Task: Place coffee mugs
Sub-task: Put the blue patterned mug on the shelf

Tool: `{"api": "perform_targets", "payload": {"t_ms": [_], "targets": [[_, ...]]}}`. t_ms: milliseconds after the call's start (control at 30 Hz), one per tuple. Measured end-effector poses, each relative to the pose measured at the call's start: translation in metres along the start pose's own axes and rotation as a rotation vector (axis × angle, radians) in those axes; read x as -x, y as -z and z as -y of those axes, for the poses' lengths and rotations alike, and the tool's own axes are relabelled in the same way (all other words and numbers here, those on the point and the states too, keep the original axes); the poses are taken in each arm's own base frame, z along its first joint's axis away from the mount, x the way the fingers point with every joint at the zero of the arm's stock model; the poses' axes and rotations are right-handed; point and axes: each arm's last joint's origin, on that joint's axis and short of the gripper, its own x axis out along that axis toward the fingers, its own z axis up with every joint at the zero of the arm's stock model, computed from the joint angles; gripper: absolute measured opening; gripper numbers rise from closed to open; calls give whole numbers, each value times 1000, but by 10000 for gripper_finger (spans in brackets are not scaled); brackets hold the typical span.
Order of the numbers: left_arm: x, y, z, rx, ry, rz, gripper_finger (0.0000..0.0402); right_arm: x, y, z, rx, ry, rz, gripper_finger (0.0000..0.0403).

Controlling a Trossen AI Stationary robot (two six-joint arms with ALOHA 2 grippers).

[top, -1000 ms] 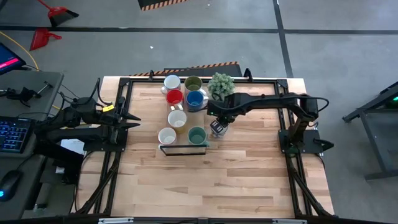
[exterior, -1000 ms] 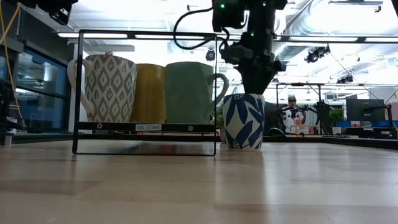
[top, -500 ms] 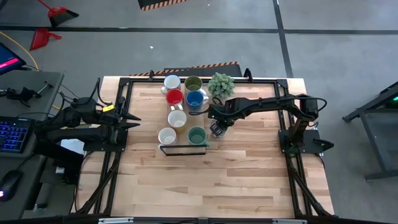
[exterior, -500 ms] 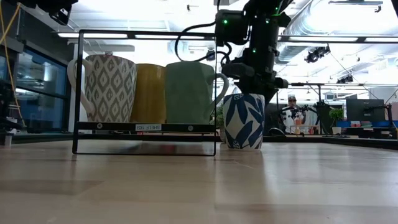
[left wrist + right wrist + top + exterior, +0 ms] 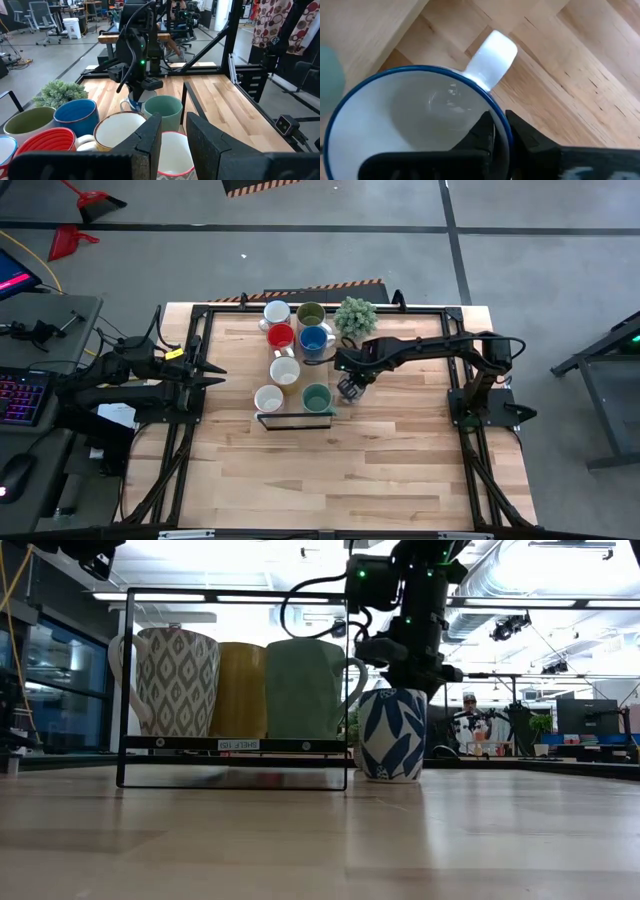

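A white mug with a blue leaf pattern (image 5: pixel 392 735) stands on the table just right of a black wire frame (image 5: pixel 235 688). My right gripper (image 5: pixel 350 386) comes down on it from above and is shut on its rim. Inside the frame stand a patterned white mug (image 5: pixel 268 398), a mustard-yellow mug (image 5: pixel 285 371) and a teal mug (image 5: pixel 316 397). Behind them are the red (image 5: pixel 280 336), blue (image 5: pixel 313 338), olive green (image 5: pixel 310 313) and white (image 5: pixel 277 311) mugs. My left gripper (image 5: pixel 215 375) waits open at the table's left edge. My right gripper pinches the leaf mug's rim (image 5: pixel 496 106) right beside the handle (image 5: pixel 492 57), one finger inside the cup and one outside. The fingers point down from above. The mug stands upright with its base (image 5: pixel 392 776) on the table.
A small potted plant (image 5: pixel 355 315) stands at the far edge, just behind my right gripper. The black frame's front bar (image 5: pixel 295 420) borders the teal and patterned mugs. Bare wood (image 5: pixel 380 470) stretches across the near half of the table.
My right gripper has gone down onto the leaf mug, from above its rim to the rim itself. The mug stands where it was.
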Motion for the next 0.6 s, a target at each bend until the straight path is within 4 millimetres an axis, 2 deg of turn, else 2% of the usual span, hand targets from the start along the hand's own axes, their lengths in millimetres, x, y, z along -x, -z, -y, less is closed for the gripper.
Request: {"api": "perform_targets", "payload": {"t_ms": [167,600], "targets": [[0,0,0,0,0,0,78,10,-8,-4,17,-19,21,4],[0,0,0,-2,0,0,78,98,-44,2,4,34,138,1]]}}
